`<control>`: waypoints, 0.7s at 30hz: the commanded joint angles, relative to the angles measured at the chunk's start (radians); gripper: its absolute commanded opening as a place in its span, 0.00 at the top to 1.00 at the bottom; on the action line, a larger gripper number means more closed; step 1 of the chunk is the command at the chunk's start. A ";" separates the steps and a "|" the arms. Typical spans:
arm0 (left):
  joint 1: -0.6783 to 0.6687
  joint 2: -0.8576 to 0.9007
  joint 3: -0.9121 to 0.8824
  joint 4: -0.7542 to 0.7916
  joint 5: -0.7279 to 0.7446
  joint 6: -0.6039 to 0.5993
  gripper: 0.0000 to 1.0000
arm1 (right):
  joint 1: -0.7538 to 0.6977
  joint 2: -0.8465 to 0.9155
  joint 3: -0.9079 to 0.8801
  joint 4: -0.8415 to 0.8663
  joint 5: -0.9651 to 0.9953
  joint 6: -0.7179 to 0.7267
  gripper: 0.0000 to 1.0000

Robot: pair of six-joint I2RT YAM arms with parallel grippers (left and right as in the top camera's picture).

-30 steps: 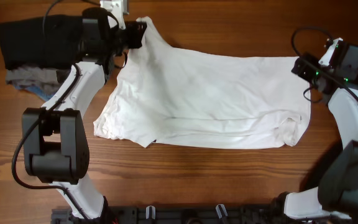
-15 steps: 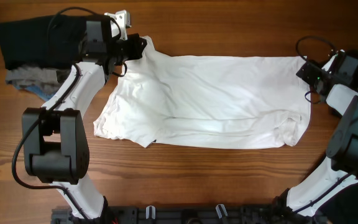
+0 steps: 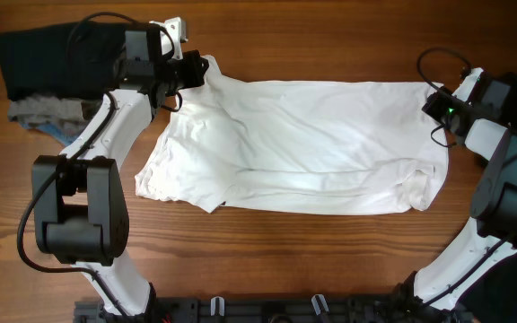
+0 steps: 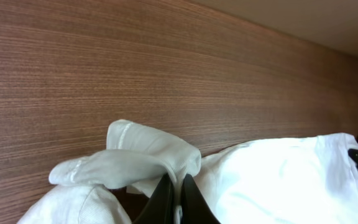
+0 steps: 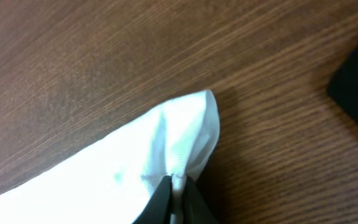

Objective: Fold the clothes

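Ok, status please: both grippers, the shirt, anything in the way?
Left gripper shut on white T-shirt, one corner. Right gripper shut on opposite corner. Black garment lies apart, nothing in the way.

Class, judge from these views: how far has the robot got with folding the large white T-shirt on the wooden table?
Done: the large white short-sleeved T-shirt lies spread across the brown wooden table, its near edge rumpled. In hand: the left gripper and right gripper each pinch a far corner. Left: no clean fold is made yet, and the black garment sits aside at far left.
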 commanded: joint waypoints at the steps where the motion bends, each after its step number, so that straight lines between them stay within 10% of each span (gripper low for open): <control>1: 0.003 -0.002 0.001 0.003 -0.008 0.024 0.96 | -0.055 -0.109 -0.002 -0.044 -0.044 0.051 0.96; 14: 0.055 -0.084 0.001 -0.443 -0.091 0.024 0.96 | -0.116 -0.344 -0.002 -0.478 -0.060 0.125 0.96; 17: 0.055 -0.088 0.001 -0.490 -0.106 0.024 0.42 | -0.116 -0.345 -0.002 -0.475 -0.060 0.126 0.96; 21: 0.049 -0.084 0.000 -0.431 -0.120 0.110 0.22 | -0.116 -0.345 -0.002 -0.462 -0.060 0.126 0.96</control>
